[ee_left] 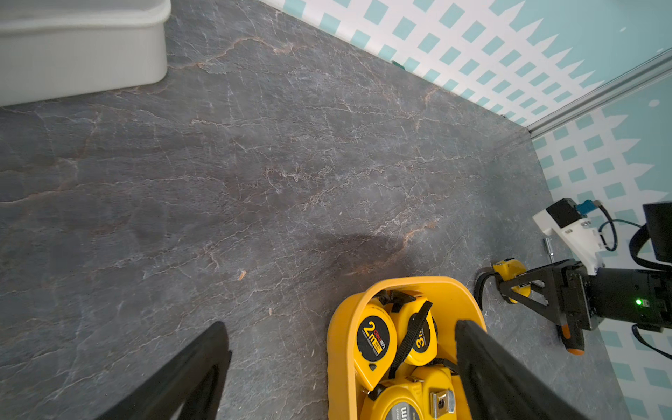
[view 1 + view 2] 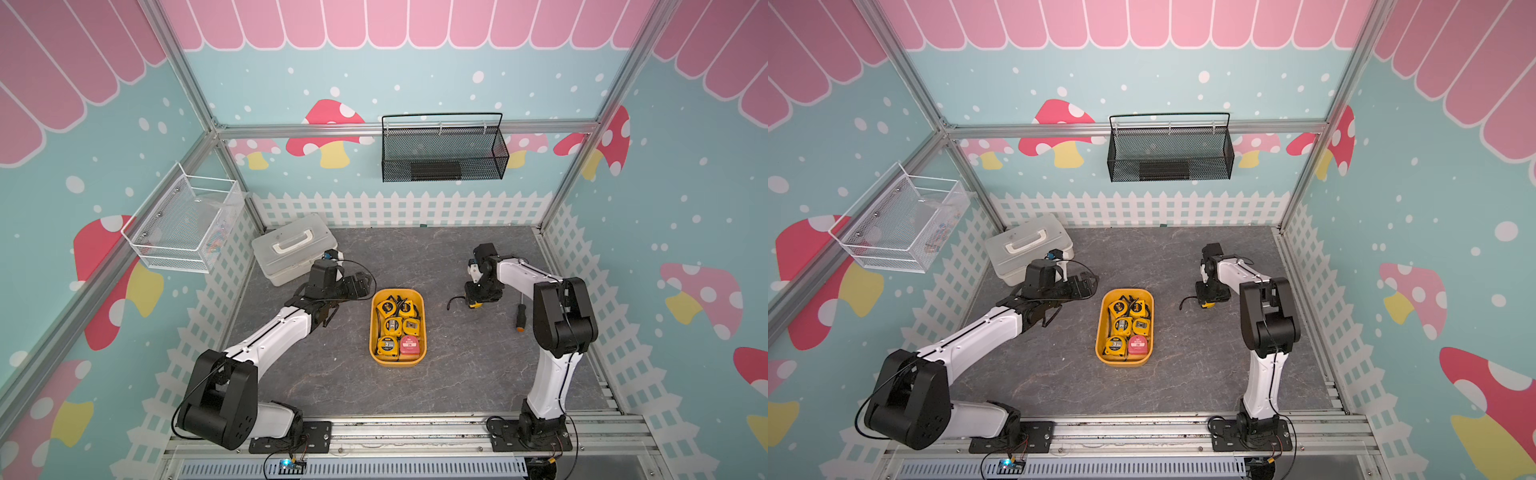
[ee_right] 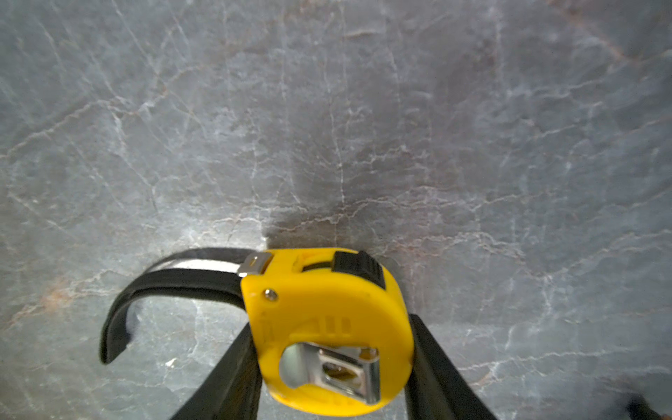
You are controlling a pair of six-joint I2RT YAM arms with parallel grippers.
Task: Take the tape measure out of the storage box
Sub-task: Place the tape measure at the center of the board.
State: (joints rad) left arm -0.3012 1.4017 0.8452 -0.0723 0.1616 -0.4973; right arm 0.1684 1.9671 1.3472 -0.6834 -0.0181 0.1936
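The storage box [image 2: 397,363] is a shallow yellow-orange tray in mid-table, seen in both top views [image 2: 1123,362]. It holds several tape measures, most of them yellow [image 1: 376,340] and one red [image 2: 408,347]. My right gripper [image 3: 332,327] is shut on a yellow tape measure [image 3: 327,309] with a metal clip and a black strap [image 3: 145,291]. It holds it low over the table, right of the box [image 2: 475,304]; whether it touches the table I cannot tell. My left gripper [image 1: 340,325] is open at the box's far left corner [image 2: 368,286], with nothing between its fingers.
A white-grey lidded case [image 2: 293,249] stands at the back left, close behind my left wrist. A screwdriver [image 2: 520,318] lies on the table to the right of my right gripper. A black mesh basket [image 2: 444,151] hangs on the back wall, and a white one [image 2: 183,224] on the left wall.
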